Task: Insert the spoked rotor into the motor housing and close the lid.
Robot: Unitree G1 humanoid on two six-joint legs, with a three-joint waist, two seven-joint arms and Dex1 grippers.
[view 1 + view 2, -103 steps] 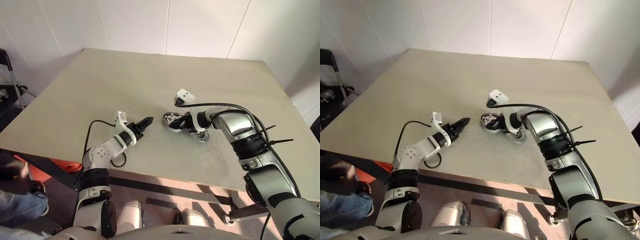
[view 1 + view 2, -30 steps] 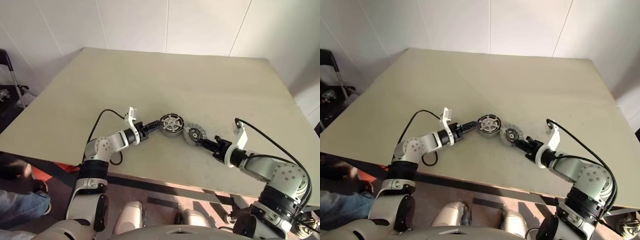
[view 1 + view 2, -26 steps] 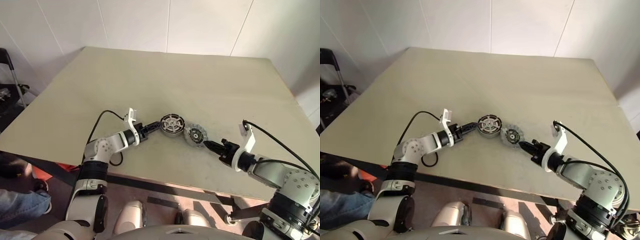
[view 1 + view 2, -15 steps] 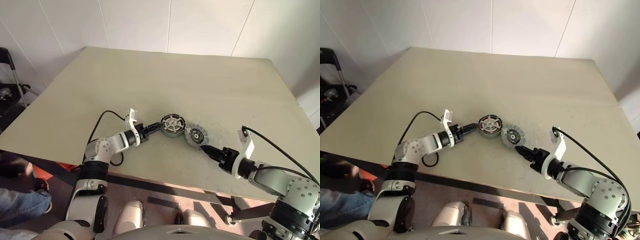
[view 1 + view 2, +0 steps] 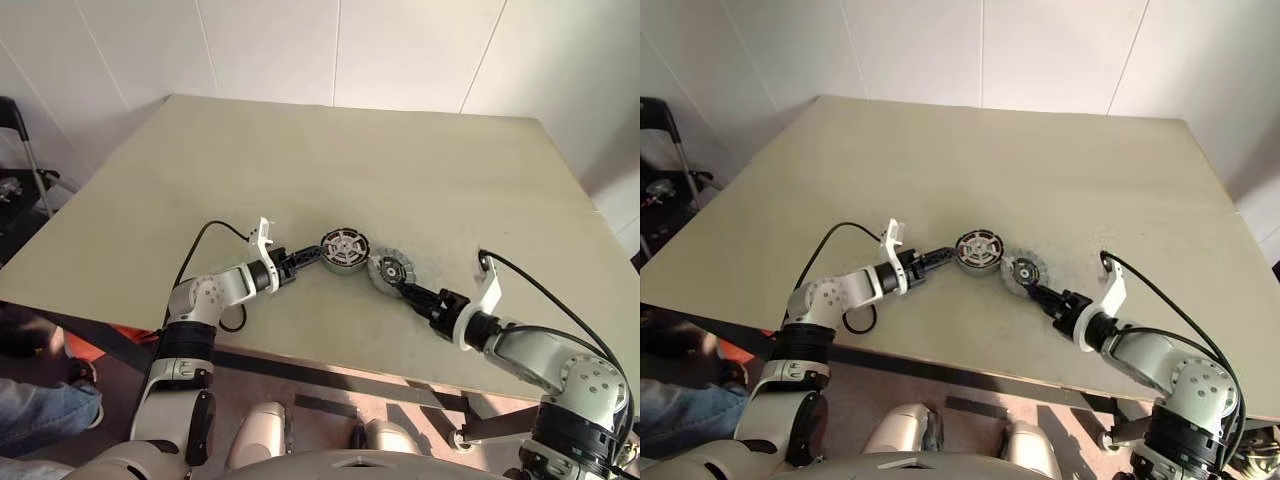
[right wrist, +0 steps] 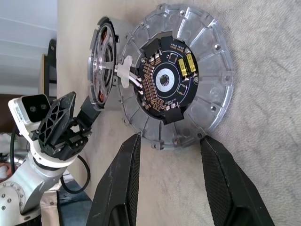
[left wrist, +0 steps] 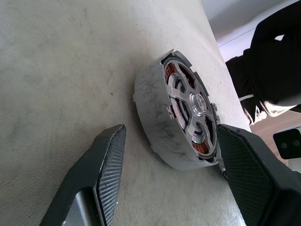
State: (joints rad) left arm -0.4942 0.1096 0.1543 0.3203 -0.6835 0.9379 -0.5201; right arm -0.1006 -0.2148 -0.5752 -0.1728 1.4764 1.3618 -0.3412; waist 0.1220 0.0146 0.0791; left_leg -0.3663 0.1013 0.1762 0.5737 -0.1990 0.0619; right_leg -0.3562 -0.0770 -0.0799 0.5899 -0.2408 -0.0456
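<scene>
Table [image 5: 330,160] fills the middle of the head views; both task pieces sit near its lower centre, close to the near edge. Housing [image 5: 344,249] lies flat just left of centre, with the rotor [image 7: 193,110] already seated inside it: silver spokes over copper windings, hub in the middle. Lid [image 5: 389,271] rests just right of and slightly below the housing, the two rims touching or nearly so; from the right wrist view its upturned face carries a dark circuit board with a white connector whose wires run toward the housing. Lid is not on the housing. Left gripper [image 5: 309,258] reaches in from the lower left, jaws spread wide on either side of the housing; in the left wrist view one finger [image 7: 107,160] stands clear of the housing wall, the other [image 7: 244,160] sits close by the far rim, contact unclear. Right gripper [image 5: 406,293] comes in from the lower right, tips at the lid's near edge. Its fingers [image 6: 123,176] are parted about as wide as the lid's lower portion, not closed on it; whether they touch the rim I cannot tell.
</scene>
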